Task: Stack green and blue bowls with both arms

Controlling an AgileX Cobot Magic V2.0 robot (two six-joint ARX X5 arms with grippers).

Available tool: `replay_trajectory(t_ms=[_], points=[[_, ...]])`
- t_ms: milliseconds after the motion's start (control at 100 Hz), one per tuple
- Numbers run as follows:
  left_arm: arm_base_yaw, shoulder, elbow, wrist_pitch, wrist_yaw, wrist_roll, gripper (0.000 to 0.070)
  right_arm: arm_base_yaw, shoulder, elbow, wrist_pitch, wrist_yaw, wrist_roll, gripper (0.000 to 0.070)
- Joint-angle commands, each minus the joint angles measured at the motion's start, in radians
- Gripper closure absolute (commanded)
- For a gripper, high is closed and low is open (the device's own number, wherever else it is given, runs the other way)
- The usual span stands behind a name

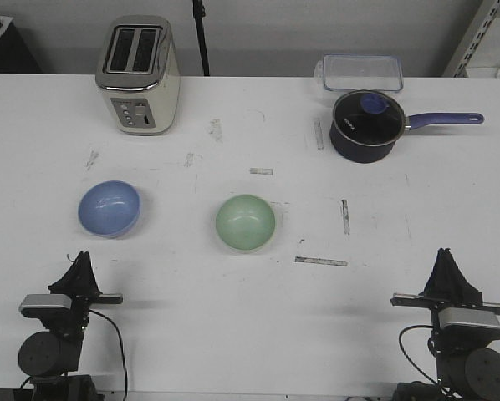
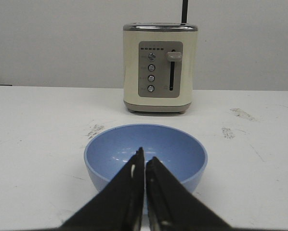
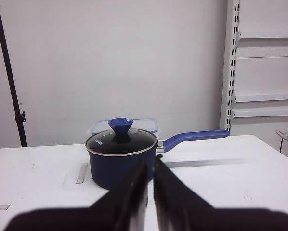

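We saw both arms low at the near table (image 1: 250, 317) edge. The left pincer (image 1: 82, 261) and right pincer (image 1: 445, 256) were clenched, holding nothing. The blue bowl (image 1: 109, 209) sat just ahead of the left pincer, the green bowl (image 1: 246, 222) mid-table, well apart, with bare table between them. The arm bases were cut off.

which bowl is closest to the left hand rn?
The blue bowl. It sits just ahead of the left hand, at the table's left, and fills the left wrist view. The green bowl lies farther right, near the table's middle.
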Motion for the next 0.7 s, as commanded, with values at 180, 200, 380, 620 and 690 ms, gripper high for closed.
replay_trajectory(t_ms=[180, 200, 380, 620, 690], points=[[0.0, 0.001, 0.01, 0.032, -0.001, -0.052, 0.0699, -0.002, -0.002, 0.005, 0.014, 0.0, 0.009, 0.0686], [0.0, 0.001, 0.015, 0.032, -0.001, -0.051, 0.0699, -0.002, -0.002, 0.005, 0.014, 0.0, 0.009, 0.0686], [0.0, 0.051, 0.101, 0.025, -0.003, -0.048, 0.0699, -0.002, -0.002, 0.005, 0.014, 0.0, 0.009, 0.0686], [0.0, 0.266, 0.31, -0.068, -0.077, -0.038, 0.0699, -0.002, -0.002, 0.005, 0.014, 0.0, 0.009, 0.0686], [0.0, 0.348, 0.381, -0.099, -0.077, -0.024, 0.0699, -0.002, -0.002, 0.005, 0.014, 0.0, 0.009, 0.0686]])
